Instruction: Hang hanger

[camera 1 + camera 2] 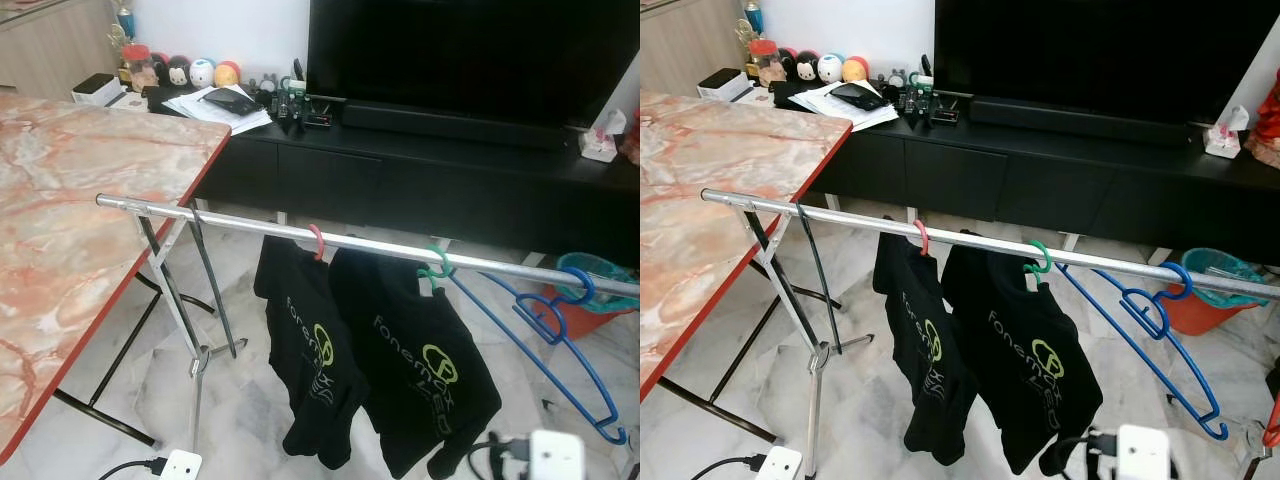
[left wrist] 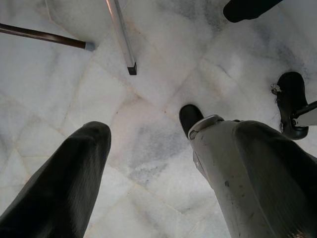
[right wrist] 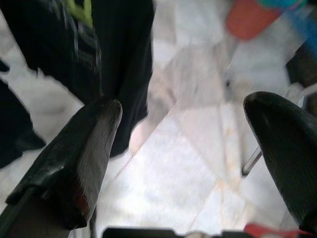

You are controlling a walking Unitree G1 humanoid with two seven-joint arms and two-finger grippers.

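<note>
The blue hanger [image 1: 560, 340] is already hanging near the rail's [image 1: 230, 219] right end beside two shirted hangers, while the left gripper [image 2: 148, 173] and right gripper [image 3: 183, 148] are hanging spread and empty.

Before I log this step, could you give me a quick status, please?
Left gripper and right gripper open, empty, over the floor. Blue hanger hooked on the rail, beside two hung black shirts. Nothing in the way.

Soft, even daylight fills the room, and the marble floor [image 1: 250, 400] shows pale with faint shadows. Both eye views are sharp. The right wrist view is smeared with motion blur.
</note>
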